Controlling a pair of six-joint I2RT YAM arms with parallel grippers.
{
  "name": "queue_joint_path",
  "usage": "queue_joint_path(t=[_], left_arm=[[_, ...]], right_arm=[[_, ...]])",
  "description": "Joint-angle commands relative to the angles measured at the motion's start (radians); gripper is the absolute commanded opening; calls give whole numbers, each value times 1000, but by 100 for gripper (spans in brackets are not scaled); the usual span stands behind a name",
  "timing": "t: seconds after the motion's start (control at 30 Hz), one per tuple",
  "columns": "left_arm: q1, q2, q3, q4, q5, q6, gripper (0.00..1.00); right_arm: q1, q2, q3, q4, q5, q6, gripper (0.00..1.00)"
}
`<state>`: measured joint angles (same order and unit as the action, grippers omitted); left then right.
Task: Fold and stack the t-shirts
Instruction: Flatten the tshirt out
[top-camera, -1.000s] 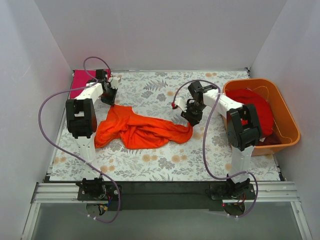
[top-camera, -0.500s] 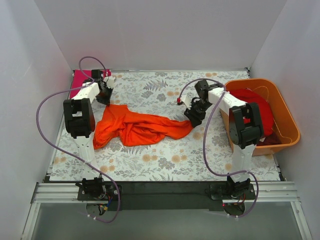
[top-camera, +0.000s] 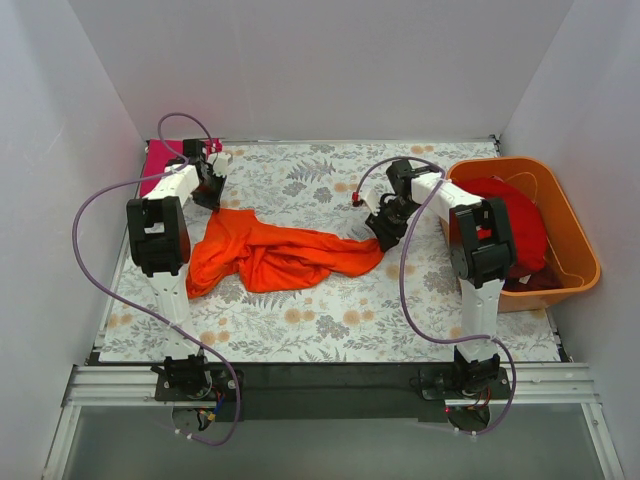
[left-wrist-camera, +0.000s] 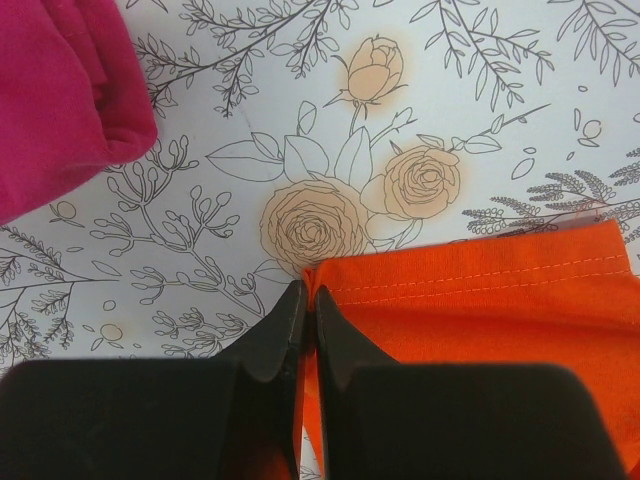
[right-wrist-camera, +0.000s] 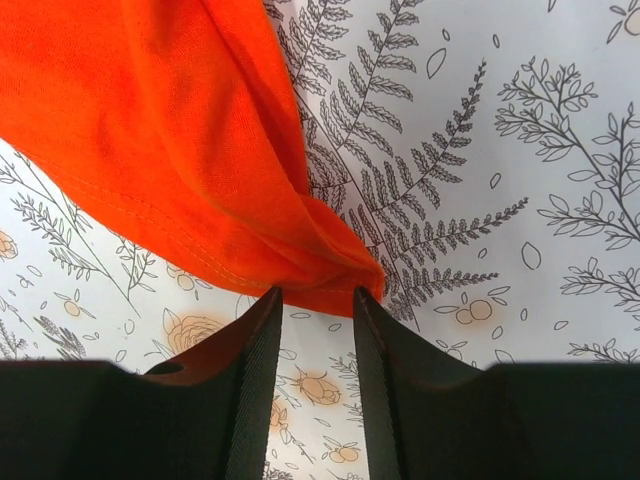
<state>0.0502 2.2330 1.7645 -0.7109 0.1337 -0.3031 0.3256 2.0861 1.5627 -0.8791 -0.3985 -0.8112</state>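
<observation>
Orange shirt (top-camera: 280, 258) lies stretched across the flowered table (top-camera: 330, 320), both grips hidden from overhead. Wrist cameras show the left gripper (left-wrist-camera: 305, 295) pinched tight on its hem corner near the pink shirt (left-wrist-camera: 60, 90), the right gripper (right-wrist-camera: 318, 295) clamping a bunched fold.

Count:
- t-shirts x3:
  - orange t-shirt (top-camera: 275, 255) x1, strung between the two grippers
  - magenta t-shirt (top-camera: 160, 160) x1, near the left gripper (top-camera: 212, 195), to its left and beyond it
  - red t-shirt (top-camera: 515, 225) x1, right of the right gripper (top-camera: 385, 235), inside the tub (top-camera: 580, 250)
- tub x1
- arms x2: left arm (top-camera: 158, 235), right arm (top-camera: 485, 245)
- grippers x2, one per arm
- purple cables (top-camera: 90, 215) x2, one per arm
- floral table cover (top-camera: 300, 320) x1
</observation>
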Motion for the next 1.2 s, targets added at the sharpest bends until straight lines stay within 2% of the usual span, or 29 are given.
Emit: queue_joint_path(t=[0.0,0.17,0.53,0.8,0.87,1.0,1.17], left_arm=[[-1,-39,0,-21,-9,4,0],[-3,-39,0,-25,-5,5,0],[-1,-33,4,-32,-8,4,0],[-1,-21,30,-45,-8,1,0],[-1,-15,33,-47,-8,1,0],[-3,-7,42,-51,-8,-2,0],[-3,-9,43,-55,-9,-4,0]], right_arm=[[-17,-7,37,11,-7,9,39],[-49,-46,46,8,-26,-3,35],[-48,-37,56,14,-40,4,36],[-48,-73,108,8,-68,-9,26],[-48,-70,91,9,-46,-20,26],[-49,-44,65,9,-10,-32,37],[-48,-8,68,17,9,-28,39]])
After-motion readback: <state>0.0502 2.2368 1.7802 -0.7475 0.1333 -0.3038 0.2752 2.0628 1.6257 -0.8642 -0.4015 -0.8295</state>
